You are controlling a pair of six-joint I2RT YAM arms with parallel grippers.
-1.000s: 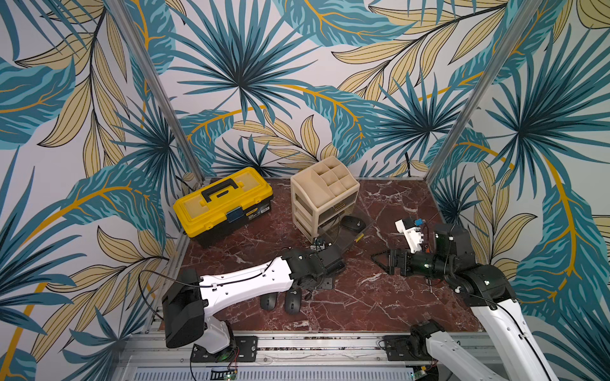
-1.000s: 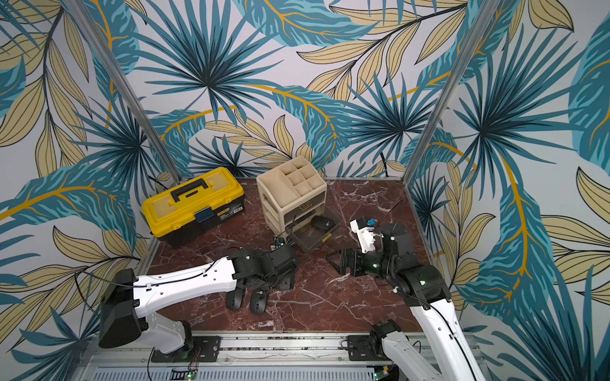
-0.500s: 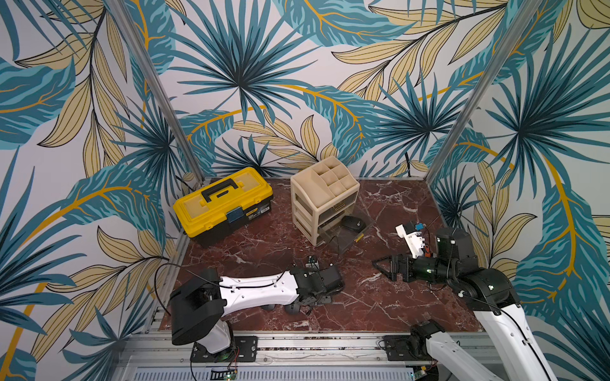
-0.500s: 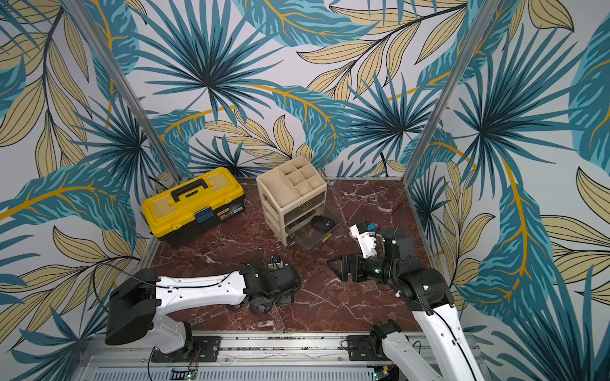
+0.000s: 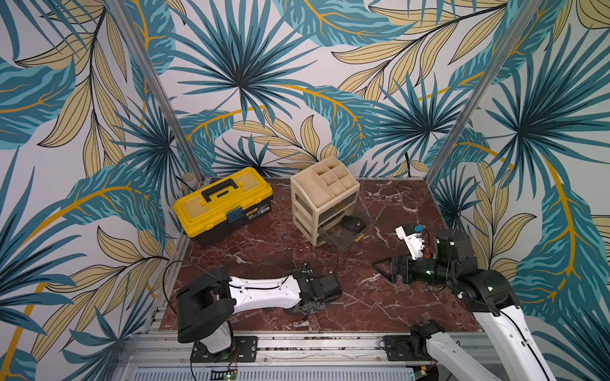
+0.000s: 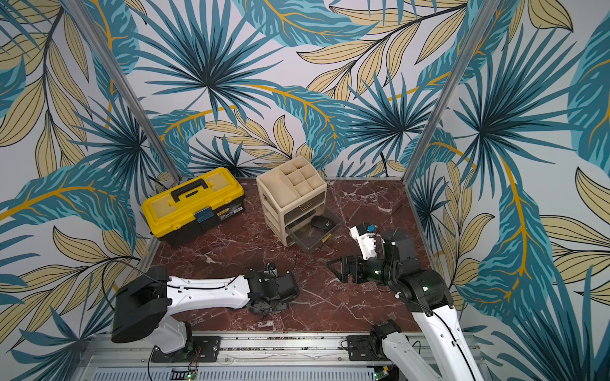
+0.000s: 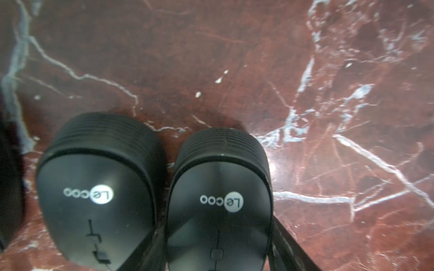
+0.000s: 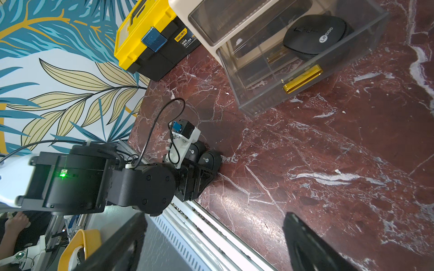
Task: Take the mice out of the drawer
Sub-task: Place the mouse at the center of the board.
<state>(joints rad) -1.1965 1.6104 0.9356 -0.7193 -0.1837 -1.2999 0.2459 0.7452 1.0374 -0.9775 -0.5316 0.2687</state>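
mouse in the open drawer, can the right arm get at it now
Probably yes: the right gripper is open and empty, the mouse lies uncovered in the pulled-out clear drawer, and only bare marble lies between them.

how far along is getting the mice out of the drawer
Done: two freed mice lie on the marble table. In hand: the left gripper clamps a third mouse beside them. Left: a drawer mouse sits in the open drawer; right gripper is open, empty.

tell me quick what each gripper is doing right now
Left gripper: closed on a mouse resting beside another mouse on the table.
Right gripper: open, holding nothing.
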